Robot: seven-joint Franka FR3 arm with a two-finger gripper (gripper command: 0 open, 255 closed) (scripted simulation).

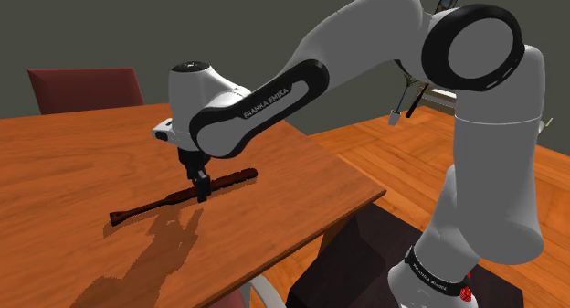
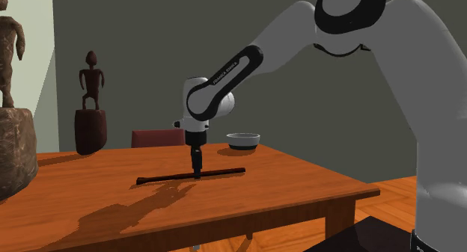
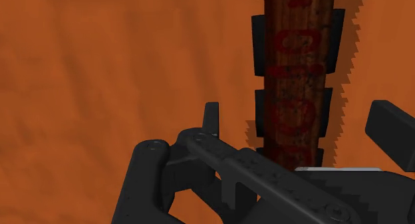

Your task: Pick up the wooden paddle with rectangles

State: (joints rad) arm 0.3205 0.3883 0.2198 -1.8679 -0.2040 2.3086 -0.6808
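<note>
A long, dark reddish-brown paddle [image 1: 151,206] lies flat on the orange wooden table [image 1: 73,151]. It has a thin handle toward the shoulder view's left and a wider blade toward the right. In the wrist view the paddle's blade [image 3: 292,70] shows red marks and dark rectangular blocks along both edges. My black gripper [image 1: 199,189] points straight down at the paddle near the start of the blade. In the wrist view the gripper [image 3: 299,126] is open, with a finger on each side of the blade and a gap to each. The second exterior view shows the gripper [image 2: 197,168] down at the paddle [image 2: 224,172].
A small pale bowl [image 2: 243,140] sits at the table's far side behind the arm. A dark red chair [image 1: 87,87] stands beyond the table. Two dark figurines [image 2: 91,105] stand at the second exterior view's left. The table edge [image 1: 365,206] runs close to my stand.
</note>
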